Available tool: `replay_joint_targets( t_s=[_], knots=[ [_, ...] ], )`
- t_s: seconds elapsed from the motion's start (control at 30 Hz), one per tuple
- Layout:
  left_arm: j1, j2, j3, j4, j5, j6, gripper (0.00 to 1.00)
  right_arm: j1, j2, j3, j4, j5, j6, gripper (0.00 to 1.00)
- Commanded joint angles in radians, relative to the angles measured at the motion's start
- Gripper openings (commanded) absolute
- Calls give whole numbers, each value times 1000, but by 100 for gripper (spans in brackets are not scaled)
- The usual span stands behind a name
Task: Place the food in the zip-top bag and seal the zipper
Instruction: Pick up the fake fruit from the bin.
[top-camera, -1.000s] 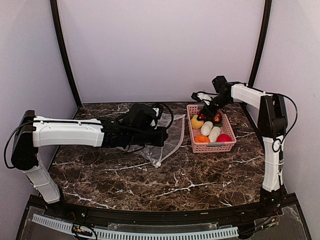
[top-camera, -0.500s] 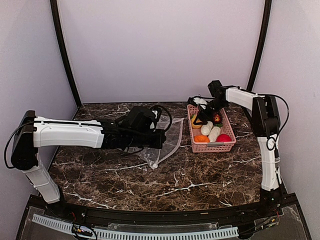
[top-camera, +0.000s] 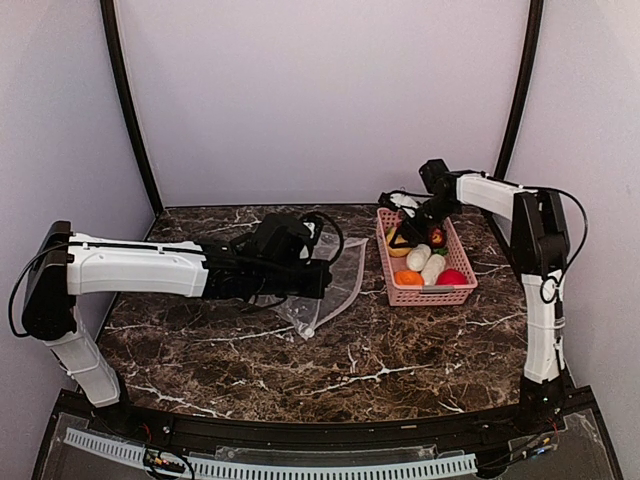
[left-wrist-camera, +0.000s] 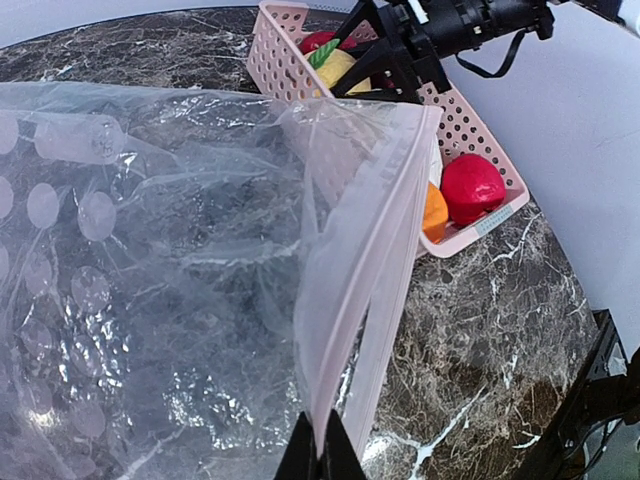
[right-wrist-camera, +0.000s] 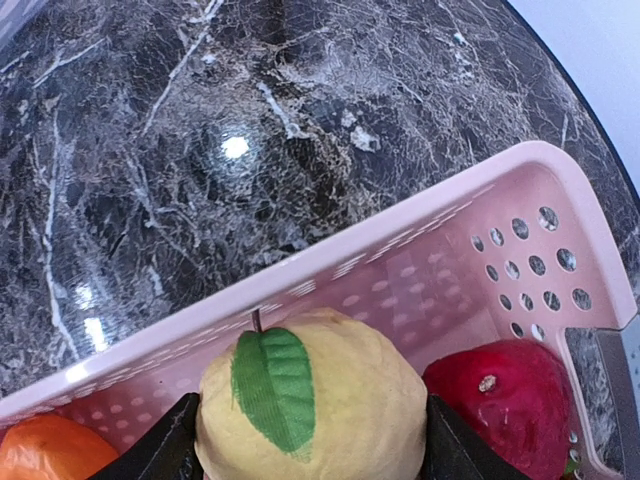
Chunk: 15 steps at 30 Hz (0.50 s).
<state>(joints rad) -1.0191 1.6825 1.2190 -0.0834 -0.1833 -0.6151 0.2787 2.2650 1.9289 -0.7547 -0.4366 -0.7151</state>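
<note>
The zip-top bag (left-wrist-camera: 180, 250) is pinched at its zipper (left-wrist-camera: 385, 270) edge by the tightly closed left gripper (left-wrist-camera: 320, 455), just left of the pink basket (right-wrist-camera: 400, 260). At the basket's far corner, a yellowish-tan fruit (right-wrist-camera: 330, 400) with a green leaf is clasped by the right gripper (right-wrist-camera: 310, 445). A red fruit (right-wrist-camera: 510, 390) and an orange one (right-wrist-camera: 40, 450) are seen beside it.

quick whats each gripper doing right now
left gripper: closed on the zip-top bag, at its zipper
right gripper: closed on the yellow fruit in the pink basket
</note>
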Motion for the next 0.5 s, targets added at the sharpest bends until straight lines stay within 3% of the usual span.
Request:
replay_joint_targets(
  t_s=[0.0,0.3,0.47],
  knots=[
    [-1,-26,-8,24,2,-9,1,-14,-185,-103,13,-27,80,56],
    [0,10,34,34,-2,-8,1,-12,-469,-289,22,-258,172,54],
    [0,36,80,28,8,4,1,-4,-456,-366,94,-230,170,54]
  ],
)
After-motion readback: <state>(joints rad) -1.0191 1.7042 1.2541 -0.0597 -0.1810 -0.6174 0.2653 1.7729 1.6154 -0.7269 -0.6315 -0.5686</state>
